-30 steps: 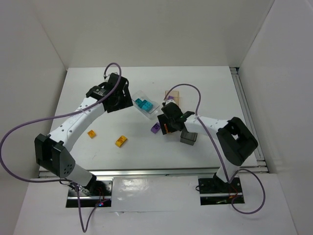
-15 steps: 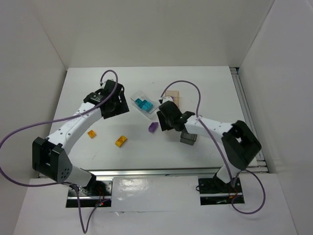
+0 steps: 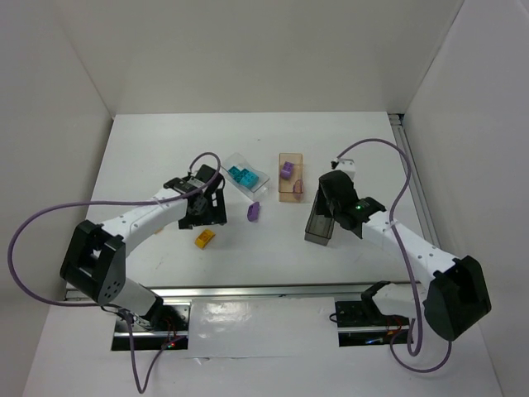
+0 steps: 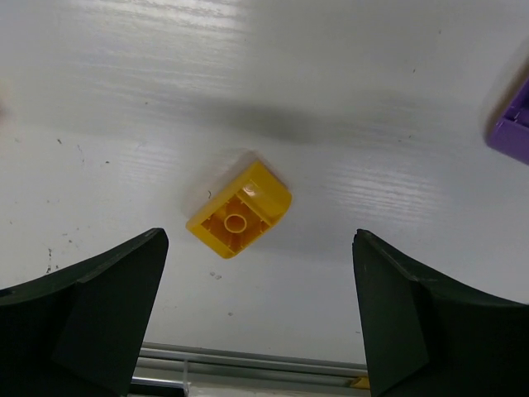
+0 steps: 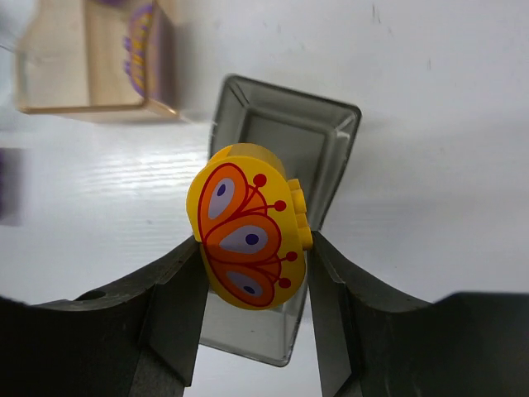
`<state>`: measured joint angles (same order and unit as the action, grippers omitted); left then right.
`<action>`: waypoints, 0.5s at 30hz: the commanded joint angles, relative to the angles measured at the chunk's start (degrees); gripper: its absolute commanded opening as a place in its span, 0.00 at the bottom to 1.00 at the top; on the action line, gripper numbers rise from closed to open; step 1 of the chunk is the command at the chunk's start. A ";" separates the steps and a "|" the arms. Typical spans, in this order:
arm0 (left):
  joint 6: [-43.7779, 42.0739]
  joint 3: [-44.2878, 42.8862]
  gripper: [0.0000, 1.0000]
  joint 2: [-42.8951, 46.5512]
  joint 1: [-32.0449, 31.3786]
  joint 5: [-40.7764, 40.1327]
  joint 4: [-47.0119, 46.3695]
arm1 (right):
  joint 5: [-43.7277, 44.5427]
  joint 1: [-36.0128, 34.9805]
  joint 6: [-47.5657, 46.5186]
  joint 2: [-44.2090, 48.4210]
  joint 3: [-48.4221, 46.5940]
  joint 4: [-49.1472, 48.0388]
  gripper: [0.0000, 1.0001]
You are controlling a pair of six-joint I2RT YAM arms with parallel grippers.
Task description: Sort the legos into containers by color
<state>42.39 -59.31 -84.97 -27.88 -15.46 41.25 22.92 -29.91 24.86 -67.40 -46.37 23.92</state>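
Note:
My right gripper [image 5: 254, 252] is shut on a yellow rounded brick with an orange butterfly print [image 5: 248, 231], held above the smoky grey bin [image 5: 331, 132]. The top view shows this gripper [image 3: 325, 207] at the grey bin [image 3: 319, 227]. My left gripper [image 4: 258, 331] is open and empty, hovering just short of a yellow brick [image 4: 240, 211] lying studs-down side up on the table. That brick [image 3: 204, 238] lies in front of the left gripper [image 3: 203, 211]. A purple brick [image 3: 254, 212] lies loose nearby. The clear bin [image 3: 235, 164] holds teal bricks [image 3: 243, 176]. The amber bin [image 3: 293, 191] holds a purple brick [image 3: 286, 170].
The table's metal front rail [image 4: 248, 357] runs well in front of the left gripper's fingers. The purple brick [image 4: 514, 124] shows at the right edge of the left wrist view. The amber bin [image 5: 50, 91] stands close to the grey bin's far left.
My right arm swung right, from beside the loose purple brick to over the grey bin. My left gripper moved from the clear bin toward the near yellow brick.

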 commanded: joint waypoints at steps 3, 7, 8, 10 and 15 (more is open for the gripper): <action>1.38 1.48 1.00 -2.65 -1.30 -1.93 -1.35 | -2.17 2.40 0.80 -1.33 1.28 0.16 0.53; 1.38 1.48 1.00 -7.04 -1.82 -2.73 -1.35 | -1.39 2.92 0.80 -3.26 0.58 1.12 0.79; 1.38 1.48 1.00 -7.75 -1.83 -2.73 -1.35 | -1.38 2.93 0.80 -3.27 -0.29 1.13 0.86; 2.08 2.00 0.99 -8.89 -1.83 -2.73 -0.83 | -0.69 2.93 0.80 -2.40 -0.83 1.74 0.90; 3.58 3.15 0.95 -8.90 -2.88 -4.93 -1.78 | -0.68 2.93 0.80 0.33 -2.67 2.97 0.91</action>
<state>44.16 -56.60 -94.04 -30.02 -18.24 39.94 21.21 -27.35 25.50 -69.69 -45.65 25.93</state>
